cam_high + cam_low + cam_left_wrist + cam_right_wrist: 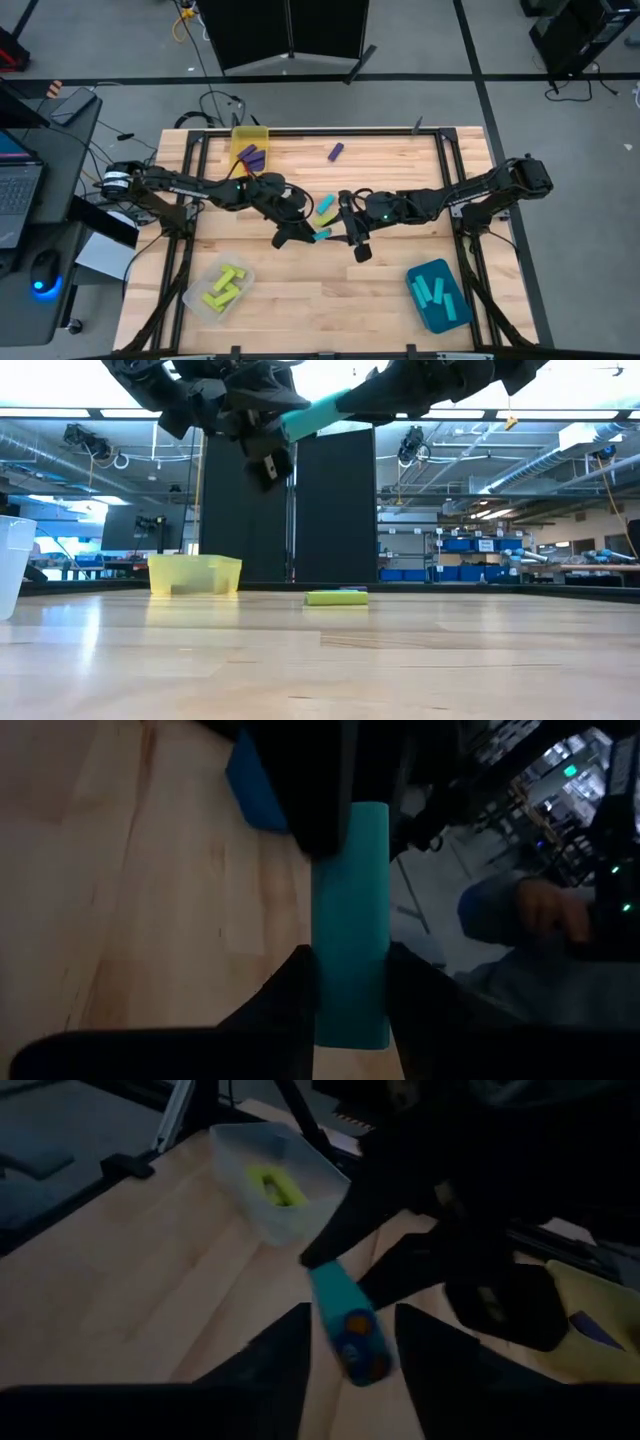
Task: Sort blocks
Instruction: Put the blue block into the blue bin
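Note:
A cyan block [322,236] hangs in the air over the table's middle, between my two grippers. My left gripper [350,965] is shut on one end of it. My right gripper [350,1320] faces it from the table's right, open, with one finger on either side of the block's other end [352,1342]. A cyan block [327,205] and a yellow-green block [325,217] lie flat on the table just beyond. A purple block [335,152] lies flat near the far edge. My left gripper pinches the cyan block's near end [350,1010] between its two fingers, on its two long sides. The block sticks straight out ahead of the fingers, along them. It is lifted clear of the table, slightly tilted [315,415]. My right gripper: I cannot tell whether its fingers [295,1342] touch the block's end.
A yellow bin [250,145] with purple blocks stands at the far left. At the near left is a clear bin [220,290] with yellow-green blocks, at the near right a teal bin [438,295] with cyan blocks. A person's hand [540,905] shows beyond the table.

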`<state>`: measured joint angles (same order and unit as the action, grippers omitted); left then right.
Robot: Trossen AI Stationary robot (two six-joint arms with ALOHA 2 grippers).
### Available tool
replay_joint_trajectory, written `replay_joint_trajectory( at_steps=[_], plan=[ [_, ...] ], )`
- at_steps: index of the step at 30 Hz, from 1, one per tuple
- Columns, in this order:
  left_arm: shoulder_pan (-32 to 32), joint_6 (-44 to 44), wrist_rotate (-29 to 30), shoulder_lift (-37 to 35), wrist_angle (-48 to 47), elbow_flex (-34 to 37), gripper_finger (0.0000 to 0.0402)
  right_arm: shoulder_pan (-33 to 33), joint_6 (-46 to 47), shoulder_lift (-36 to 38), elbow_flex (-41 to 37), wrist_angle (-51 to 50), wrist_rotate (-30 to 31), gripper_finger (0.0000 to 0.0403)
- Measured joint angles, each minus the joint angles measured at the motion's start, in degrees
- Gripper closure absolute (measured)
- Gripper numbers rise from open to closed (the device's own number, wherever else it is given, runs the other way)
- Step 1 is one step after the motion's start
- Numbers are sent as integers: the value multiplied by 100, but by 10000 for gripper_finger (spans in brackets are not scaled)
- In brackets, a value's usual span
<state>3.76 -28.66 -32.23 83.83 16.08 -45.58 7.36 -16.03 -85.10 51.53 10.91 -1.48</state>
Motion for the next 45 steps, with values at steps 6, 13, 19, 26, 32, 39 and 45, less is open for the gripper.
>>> replay_joint_trajectory(
  at_steps=[6, 13, 19, 26, 32, 39, 45],
  plan=[
    [107, -41, 19, 0, 129, 0, 313, 5, -125, 0, -11, -82, -89, 332],
    [117, 455, 364, -4, 177, -6, 381, 50, -7, 136, 134, -604, 207, 331],
    [115, 1481, 1135, -108, 13, -2, 360, 227, 931, 579, 865, -2502, 234, 331],
    [106, 2742, 2335, -361, -362, 3, 352, 801, 3045, 933, 1736, -5478, -243, 332],
    [102, 3034, 2354, -378, -296, 0, 354, 1388, 5347, 1027, 1749, -7486, -688, 332],
    [104, 3145, 2159, -378, 875, 428, 392, 2095, 7189, 1056, 1098, -8049, -1725, 332],
    [151, 2950, 1910, -380, 2127, 1034, 391, 2549, 7913, 1152, 147, -7383, -2239, 332]
  ],
)
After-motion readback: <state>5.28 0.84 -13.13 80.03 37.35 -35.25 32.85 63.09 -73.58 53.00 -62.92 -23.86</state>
